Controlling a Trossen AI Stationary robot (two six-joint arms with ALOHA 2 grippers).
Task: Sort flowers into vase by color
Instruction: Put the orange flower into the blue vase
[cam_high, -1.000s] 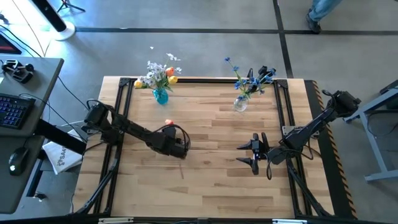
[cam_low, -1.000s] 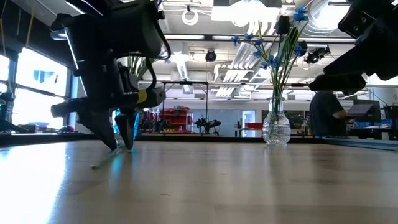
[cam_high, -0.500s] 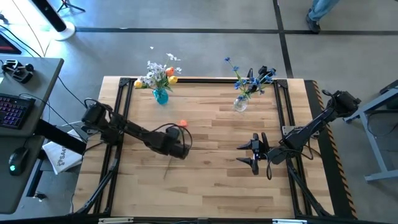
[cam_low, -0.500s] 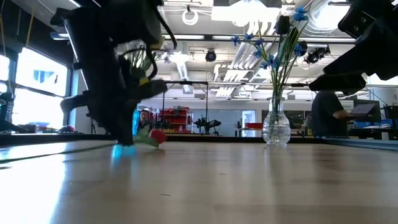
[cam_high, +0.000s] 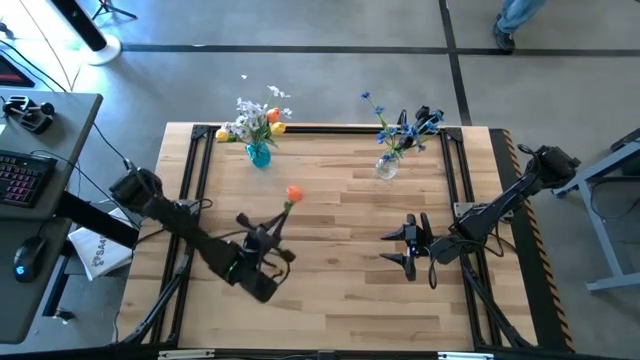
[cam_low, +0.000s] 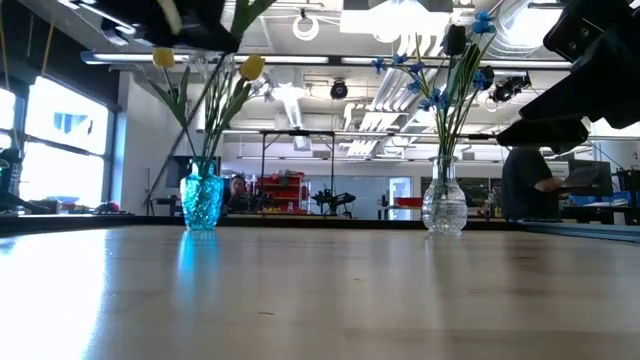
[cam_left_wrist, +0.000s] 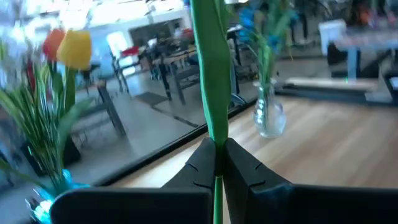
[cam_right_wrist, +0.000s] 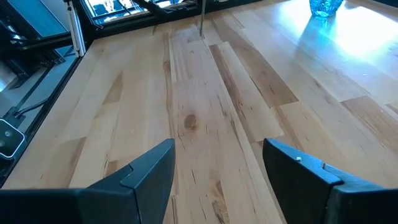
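While the left gripper (cam_high: 262, 243) is pinched together on the green stem of an orange tulip (cam_high: 293, 193), the flower is off the table (cam_high: 340, 290), in the near left part of it, with its orange head pointing toward the far side. In the left wrist view the two dark fingers (cam_left_wrist: 205, 163) meet on the stem (cam_left_wrist: 211, 81), which rises straight between them, so the hold looks firm. The step in hand, as I judge it, is the carrying of this picked flower to its vase. The blue glass vase (cam_high: 258, 154) at the far left edge has already yellow and orange tulips and some white sprays, and the clear glass vase (cam_high: 386, 167) at the far right holds only blue flowers (cam_high: 405, 128); by color the orange tulip belongs in the blue vase. The next move calls for bringing the arm to the far left, turning the stem so that its lower end points down, and lowering it into the narrow mouth between the stems that stand there, without pushing the vase over. This could go wrong, because the stem is long and thin and may bend or catch. The right gripper (cam_high: 409, 247) waits near the middle right of the table with its fingers apart and nothing between them. I can read no brand, label or writing on the vases or the arms; a white paper (cam_high: 98, 252) beside the table's left edge has dark letters, but they are too small to read.
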